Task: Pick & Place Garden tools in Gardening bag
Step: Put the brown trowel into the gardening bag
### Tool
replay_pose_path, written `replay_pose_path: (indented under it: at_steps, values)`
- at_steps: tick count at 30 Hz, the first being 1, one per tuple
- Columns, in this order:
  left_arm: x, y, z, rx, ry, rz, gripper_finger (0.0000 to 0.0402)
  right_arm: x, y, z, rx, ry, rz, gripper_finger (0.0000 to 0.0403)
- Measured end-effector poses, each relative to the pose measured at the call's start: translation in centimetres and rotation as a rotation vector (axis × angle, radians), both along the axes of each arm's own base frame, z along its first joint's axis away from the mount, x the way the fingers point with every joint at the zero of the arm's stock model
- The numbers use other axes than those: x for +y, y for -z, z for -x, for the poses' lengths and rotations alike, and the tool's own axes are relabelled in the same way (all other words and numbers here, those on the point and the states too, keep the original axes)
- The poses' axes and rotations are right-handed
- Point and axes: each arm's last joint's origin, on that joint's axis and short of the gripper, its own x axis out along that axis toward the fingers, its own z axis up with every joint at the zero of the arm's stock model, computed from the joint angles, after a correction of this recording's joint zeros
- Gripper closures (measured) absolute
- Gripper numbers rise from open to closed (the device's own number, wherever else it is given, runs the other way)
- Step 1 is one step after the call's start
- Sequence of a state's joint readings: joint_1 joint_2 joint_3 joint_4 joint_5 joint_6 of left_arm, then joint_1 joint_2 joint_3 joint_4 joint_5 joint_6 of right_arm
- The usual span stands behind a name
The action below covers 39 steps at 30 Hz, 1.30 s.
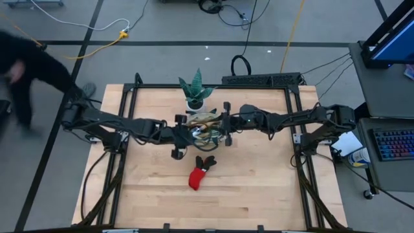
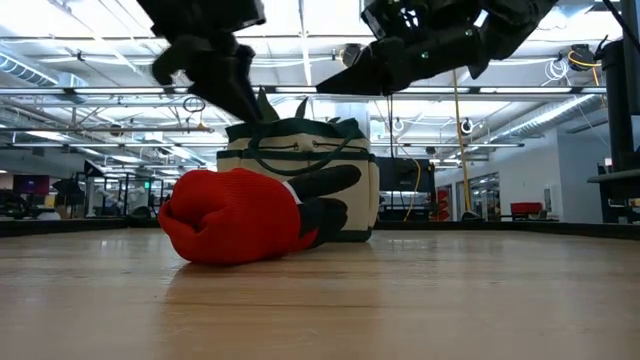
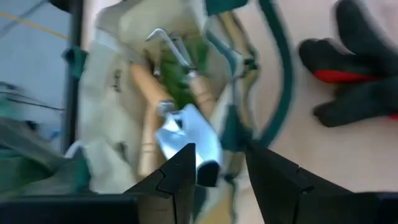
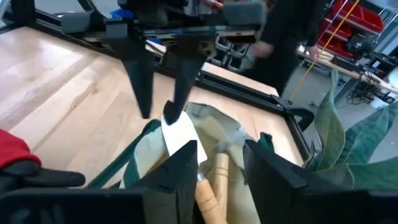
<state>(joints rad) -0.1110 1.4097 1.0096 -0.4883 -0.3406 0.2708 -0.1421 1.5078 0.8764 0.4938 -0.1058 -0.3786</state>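
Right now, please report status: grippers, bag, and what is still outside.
Both grippers over gardening bag. Left gripper open above a trowel in bag. Right gripper open, empty. Glove on table, not packed.

From above, both arms cover the bag point(image 1: 206, 127), so you can't make out its contents. In the low view the glove point(image 2: 235, 215) hides the bag's lower front. The left wrist picture is smeared; the trowel point(image 3: 186, 140) handle's end is hidden behind the fingers.

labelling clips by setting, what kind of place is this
Likely a robotics lab or workshop: an open hall with ceiling trusses, cables across the floor, and a keyboard beside the framed table.
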Motion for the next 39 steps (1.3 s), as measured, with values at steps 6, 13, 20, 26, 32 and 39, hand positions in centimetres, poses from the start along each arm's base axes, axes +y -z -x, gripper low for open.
replay_pose_path:
  at_steps: [6, 13, 20, 26, 32, 39]
  values:
    - [-0.19, 0.12, -0.35, -0.003, 0.011, -0.06, 0.0254, 0.01, 0.25, 0.06, 0.026, 0.0, -0.004, 0.0272]
    - [-0.06, 0.41, 0.03, 0.043, -0.004, -0.065, 0.0254, 0.01, 0.27, 0.06, 0.028, 0.0, -0.006, 0.0273]
    - [-0.01, 0.44, 0.07, 0.048, -0.009, -0.062, 0.0269, 0.01, 0.26, 0.06, 0.027, 0.001, -0.007, 0.0275]
    - [-0.01, 0.44, 0.07, 0.047, -0.01, -0.061, 0.0352, 0.01, 0.26, 0.06, 0.027, 0.005, -0.024, 0.0273]
    - [0.13, 0.23, 0.0, 0.026, -0.048, -0.094, 0.0388, 0.01, 0.27, 0.06, 0.027, 0.007, -0.033, 0.0273]
    - [0.11, 0.03, -0.28, -0.01, -0.047, -0.092, 0.0395, 0.01, 0.27, 0.06, 0.027, 0.01, -0.047, 0.0273]
